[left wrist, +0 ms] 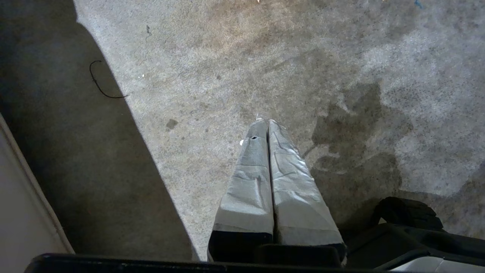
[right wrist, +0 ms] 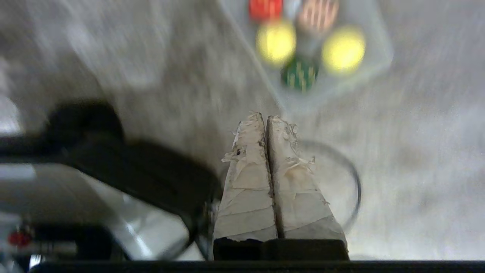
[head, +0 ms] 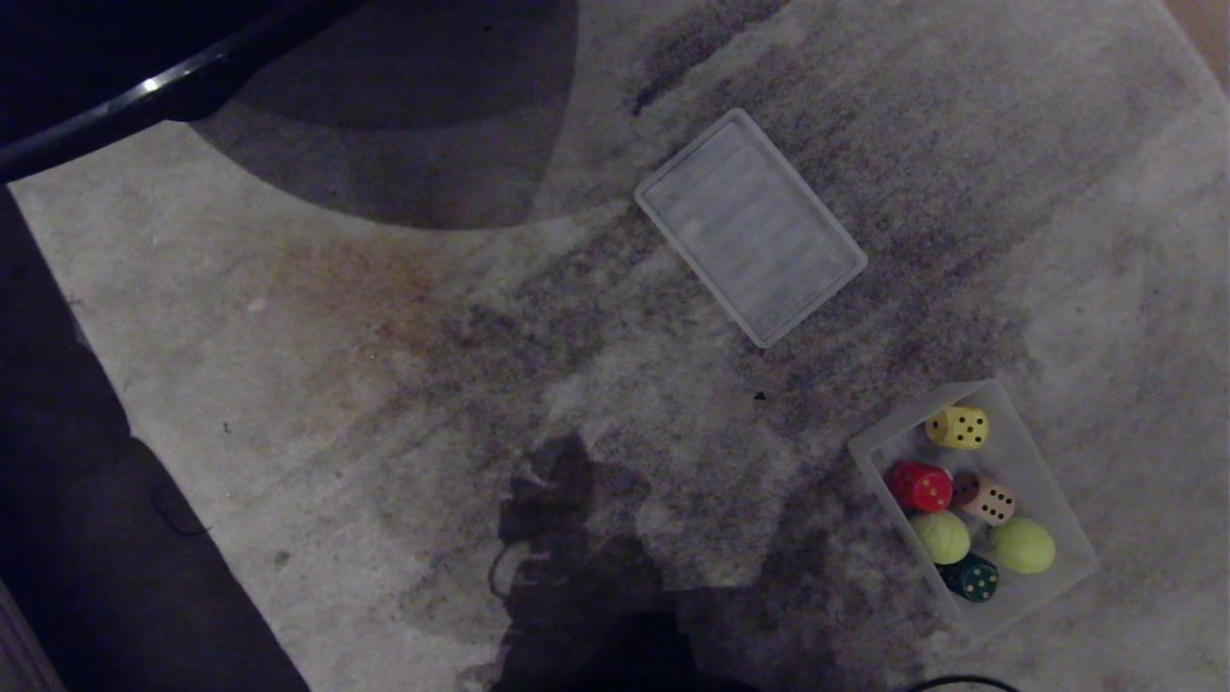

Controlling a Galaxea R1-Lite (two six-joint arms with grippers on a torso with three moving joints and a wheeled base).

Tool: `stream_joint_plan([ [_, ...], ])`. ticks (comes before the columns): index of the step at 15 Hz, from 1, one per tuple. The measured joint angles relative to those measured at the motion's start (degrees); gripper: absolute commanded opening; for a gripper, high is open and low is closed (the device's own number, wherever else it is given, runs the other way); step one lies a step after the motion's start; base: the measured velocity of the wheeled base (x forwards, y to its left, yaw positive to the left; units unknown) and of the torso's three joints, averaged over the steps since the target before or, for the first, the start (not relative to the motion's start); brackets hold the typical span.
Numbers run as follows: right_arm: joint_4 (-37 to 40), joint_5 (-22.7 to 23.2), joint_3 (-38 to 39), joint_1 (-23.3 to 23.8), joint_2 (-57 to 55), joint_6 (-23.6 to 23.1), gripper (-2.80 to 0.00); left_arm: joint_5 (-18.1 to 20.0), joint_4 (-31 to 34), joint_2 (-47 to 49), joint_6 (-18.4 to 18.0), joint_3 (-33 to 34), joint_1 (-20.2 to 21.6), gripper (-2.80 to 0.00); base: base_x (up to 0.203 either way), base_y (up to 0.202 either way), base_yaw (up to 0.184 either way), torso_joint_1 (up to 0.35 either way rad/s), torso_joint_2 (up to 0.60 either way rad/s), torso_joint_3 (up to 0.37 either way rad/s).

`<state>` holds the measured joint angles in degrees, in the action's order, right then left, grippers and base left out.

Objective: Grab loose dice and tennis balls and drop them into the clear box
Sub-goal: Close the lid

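Clear box (head: 1057, 461) sat on carpet (head: 384, 384) at my right, holding yellow die (head: 957, 427), red die (head: 920, 485), pale brown die (head: 988, 499), green die (head: 972, 577), two tennis balls (head: 941, 536). No loose pieces seen on carpet; task judged done. Lid (head: 750, 226) lay well apart. My right gripper (right wrist: 266, 118) was pinched closed, empty, short of box. My left gripper (left wrist: 266, 122) was closed too, empty, over bare carpet. Best practice: stay clear of box wall, avoid cable (right wrist: 352, 182).

Head looks down; blurred right wrist perhaps shares clear box (head: 1057, 481).
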<state>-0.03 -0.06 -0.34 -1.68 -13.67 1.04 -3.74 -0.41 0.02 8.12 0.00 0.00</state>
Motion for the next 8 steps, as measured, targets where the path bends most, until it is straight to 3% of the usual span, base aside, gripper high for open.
stream_joint_plan([
  [3,0.60,0.50,-0.01,0.80,9.30,-0.52,-2.80,-0.01,0.00,0.00,-0.02,0.00,0.00,-2.80,0.000,0.000,0.000,0.000,0.00,0.000],
  [8,0.69,0.48,0.07,0.99,13.21,-0.40,-2.80,0.00,0.00,0.00,-0.02,0.00,0.00,-2.80,0.000,0.000,0.000,0.000,0.00,0.000],
])
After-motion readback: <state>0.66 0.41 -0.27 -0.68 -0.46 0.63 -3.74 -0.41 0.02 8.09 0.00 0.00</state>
